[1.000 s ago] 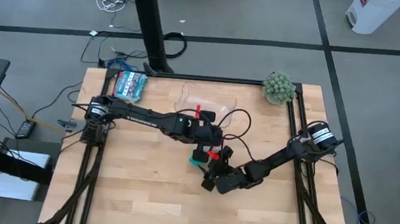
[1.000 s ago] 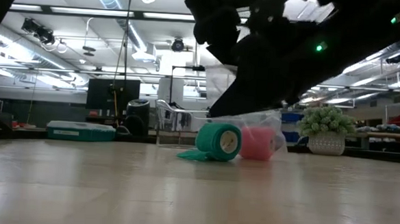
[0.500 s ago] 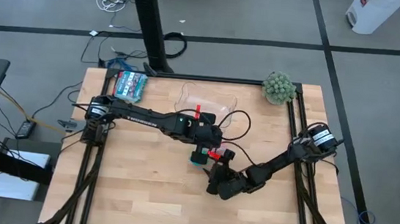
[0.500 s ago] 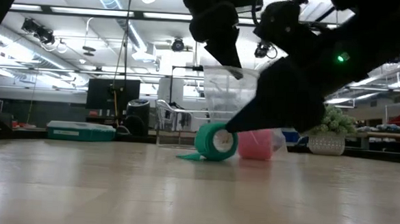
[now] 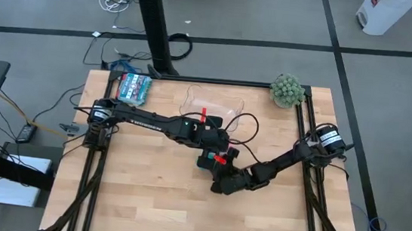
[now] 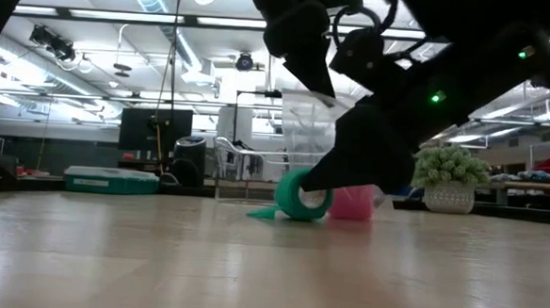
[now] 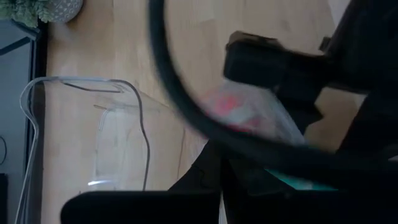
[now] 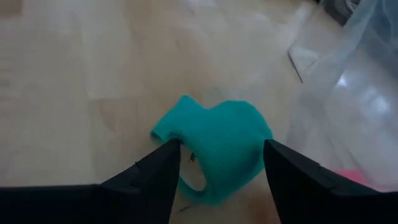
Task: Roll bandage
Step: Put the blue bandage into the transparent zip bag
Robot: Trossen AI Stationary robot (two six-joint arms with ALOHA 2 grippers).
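The bandage (image 8: 217,149) is a teal roll lying on its side on the table, with a short loose tail (image 6: 262,213) on the wood beside it. It also shows near the table's middle (image 5: 204,161). My right gripper (image 8: 221,152) comes in low from the near-right, open, with one finger on each side of the roll. In the low view my right gripper (image 6: 350,167) covers the roll's right side. My left gripper (image 6: 323,92) hangs shut above the roll and has its fingertips at the top of the clear plastic, which is drawn up to them. My right gripper has its two fingers (image 8: 163,163) beside the roll's two curved sides (image 8: 186,134), slanting down from the table's near-right. The roll rests on the table. Whether the fingers touch it, I cannot tell.
A pink block (image 6: 353,202) in clear plastic lies just behind the roll. A clear plastic tray (image 5: 215,103) sits toward the far edge. A teal-patterned packet (image 5: 134,87) is at the far left corner and a small plant (image 5: 287,89) at the far right. The near half of the table is bare wood.
My right gripper has come closer to the bandage roll from the near-right and has rolled about its own axis. It now covers the roll's right side in the low view. The roll stays in its place on the table.
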